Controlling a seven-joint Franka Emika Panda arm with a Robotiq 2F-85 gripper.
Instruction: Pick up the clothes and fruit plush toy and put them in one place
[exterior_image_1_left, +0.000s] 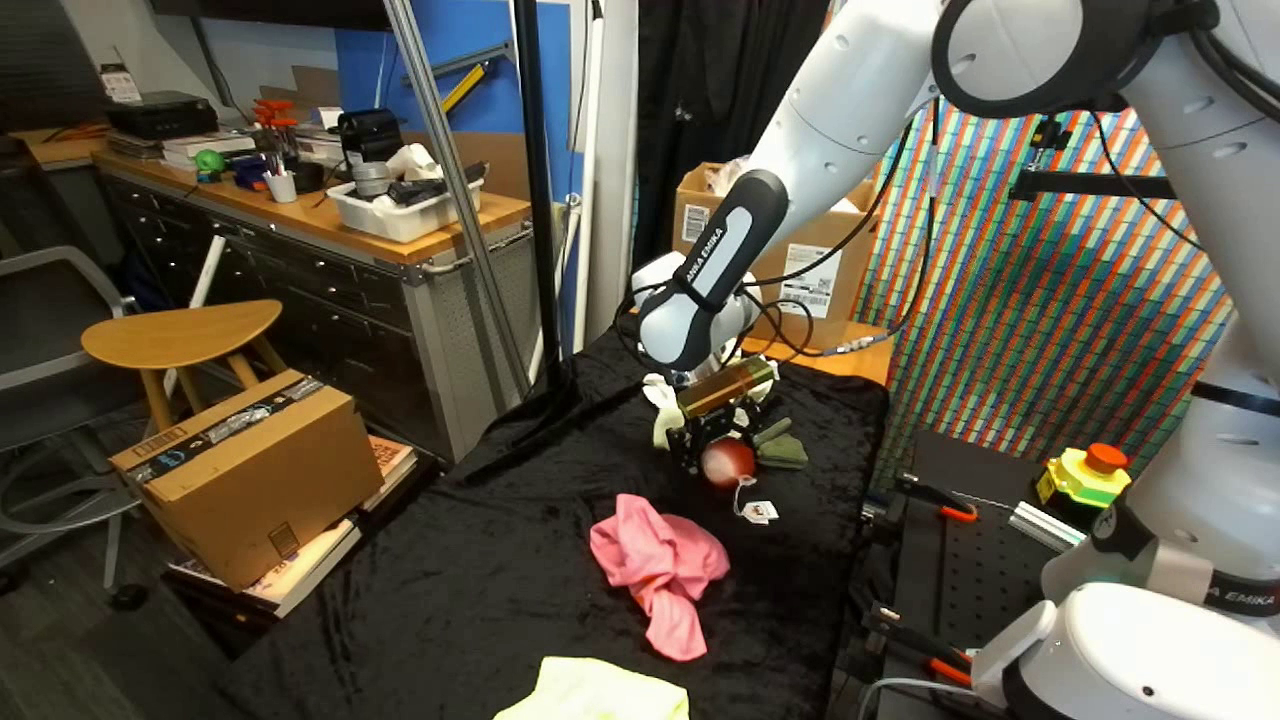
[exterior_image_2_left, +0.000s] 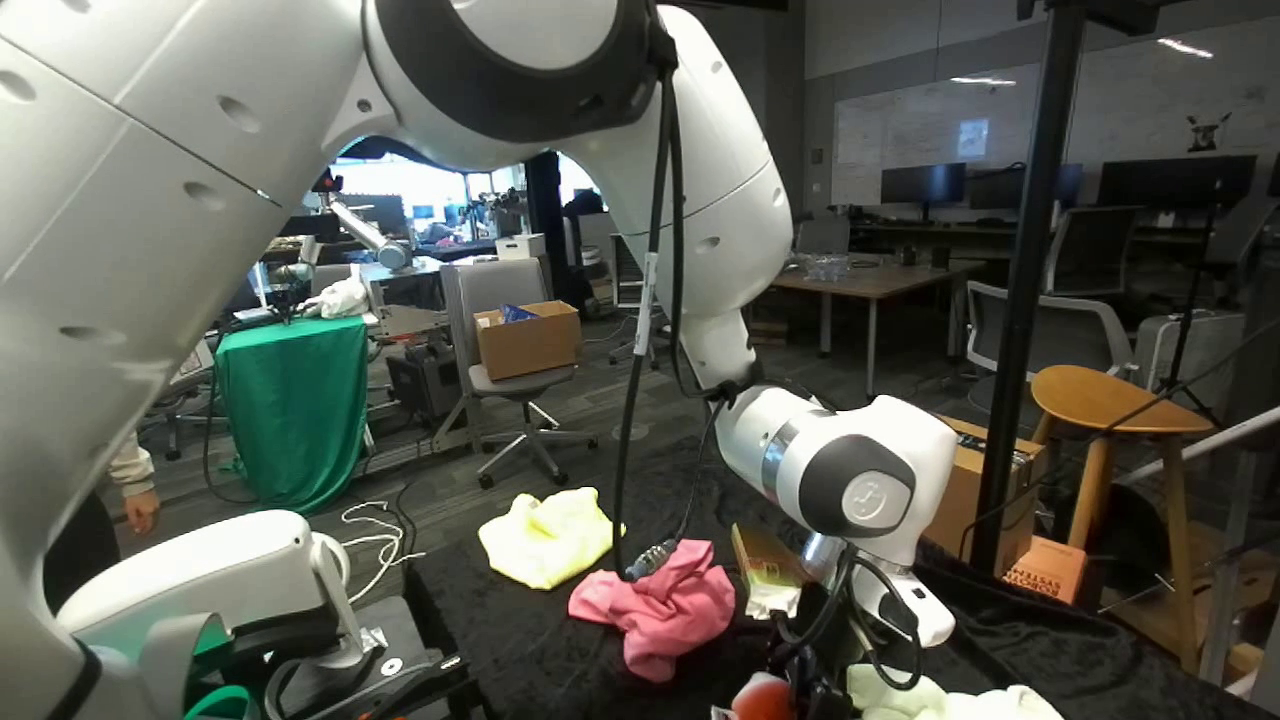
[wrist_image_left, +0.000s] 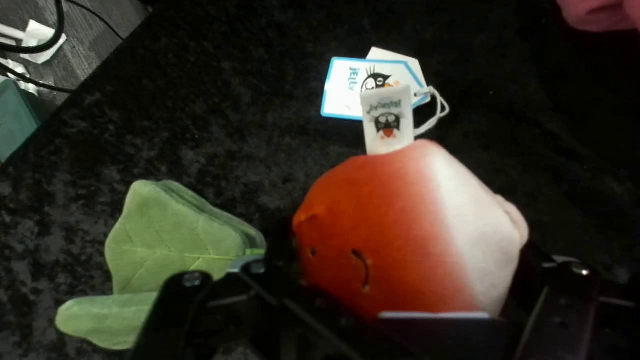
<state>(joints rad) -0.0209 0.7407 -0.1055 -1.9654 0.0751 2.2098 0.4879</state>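
The fruit plush toy is a round red and white body (wrist_image_left: 390, 210) with green leaves (wrist_image_left: 170, 240). It shows in both exterior views (exterior_image_1_left: 728, 463) (exterior_image_2_left: 762, 697), with its paper tag on the black cloth. My gripper (wrist_image_left: 406, 247) is low over the toy, one finger at each side of its body. Whether the fingers press on it or only stand around it I cannot tell. A crumpled pink cloth (exterior_image_1_left: 660, 565) (exterior_image_2_left: 665, 610) lies apart from it, with a yellow cloth (exterior_image_1_left: 600, 690) (exterior_image_2_left: 548, 538) beyond. A pale cloth (exterior_image_1_left: 663, 405) (exterior_image_2_left: 950, 700) lies behind the gripper, partly hidden.
A black cloth (exterior_image_1_left: 480, 590) covers the table. A metal post (exterior_image_1_left: 455, 180) and a cardboard box (exterior_image_1_left: 255, 480) stand beyond its edge. A black side panel with a yellow and red stop button (exterior_image_1_left: 1090, 470) is near the robot base. Cables (exterior_image_2_left: 650, 330) hang along the arm.
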